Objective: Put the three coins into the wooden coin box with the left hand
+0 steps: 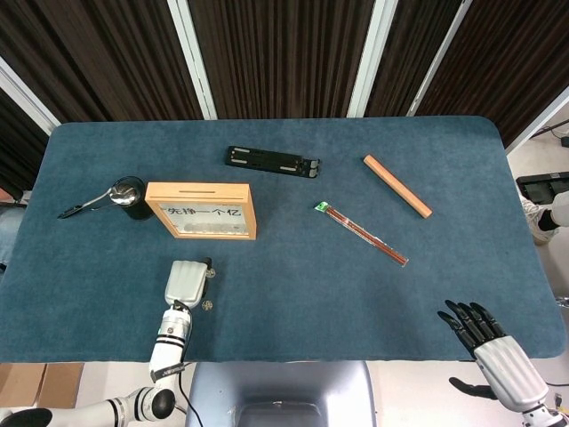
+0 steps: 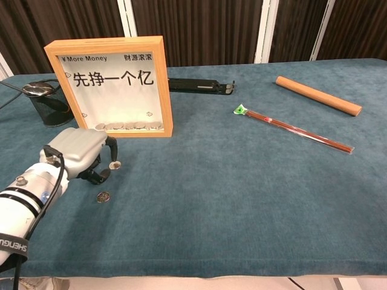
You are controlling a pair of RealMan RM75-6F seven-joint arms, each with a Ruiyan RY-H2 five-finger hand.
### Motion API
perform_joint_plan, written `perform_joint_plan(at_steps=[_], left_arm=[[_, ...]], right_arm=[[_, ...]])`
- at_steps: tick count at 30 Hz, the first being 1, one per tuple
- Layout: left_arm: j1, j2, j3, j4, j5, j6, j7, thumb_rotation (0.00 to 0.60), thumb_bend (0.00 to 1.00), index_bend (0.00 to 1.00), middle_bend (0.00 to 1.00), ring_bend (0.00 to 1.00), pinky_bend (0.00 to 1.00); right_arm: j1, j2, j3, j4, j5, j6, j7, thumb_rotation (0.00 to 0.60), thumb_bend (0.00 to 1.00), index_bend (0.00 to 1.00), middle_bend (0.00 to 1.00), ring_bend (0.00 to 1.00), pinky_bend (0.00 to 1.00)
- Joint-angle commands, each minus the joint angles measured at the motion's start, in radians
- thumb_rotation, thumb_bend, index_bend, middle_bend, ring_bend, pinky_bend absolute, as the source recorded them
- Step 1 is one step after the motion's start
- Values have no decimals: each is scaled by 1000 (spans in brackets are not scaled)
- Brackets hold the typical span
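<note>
The wooden coin box [image 1: 201, 210] [image 2: 109, 84] stands upright on the blue cloth, with several coins lying along its bottom behind the glass. My left hand [image 1: 187, 283] [image 2: 78, 154] hovers low just in front of the box with its fingers curled in. One fingertip touches a coin [image 2: 115, 164] that lies on the cloth. A second coin [image 2: 103, 197] [image 1: 206, 305] lies free, nearer the table's front edge. I see no third loose coin. My right hand [image 1: 484, 342] hovers at the front right corner, fingers spread and holding nothing.
A black cup [image 1: 132, 197] with a spoon stands left of the box. A black flat holder [image 1: 271, 160] lies behind it. Packaged chopsticks [image 1: 363, 233] and a wooden rod [image 1: 396, 185] lie to the right.
</note>
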Motion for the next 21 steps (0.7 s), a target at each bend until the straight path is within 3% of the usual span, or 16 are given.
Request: perform_joint_plan(at_steps=[1, 21], left_arm=[[-3, -1, 3, 3, -8, -2, 2, 600, 385, 466, 1000, 1000, 1000], [-23, -11, 22, 16, -22, 20, -8, 600, 385, 444, 1000, 1000, 1000]], right_arm=[[0, 0, 0, 0, 0, 0, 0, 600, 134, 0, 0, 0, 0], [-3, 1, 1, 1, -1, 5, -1, 600, 134, 0, 0, 0, 0]])
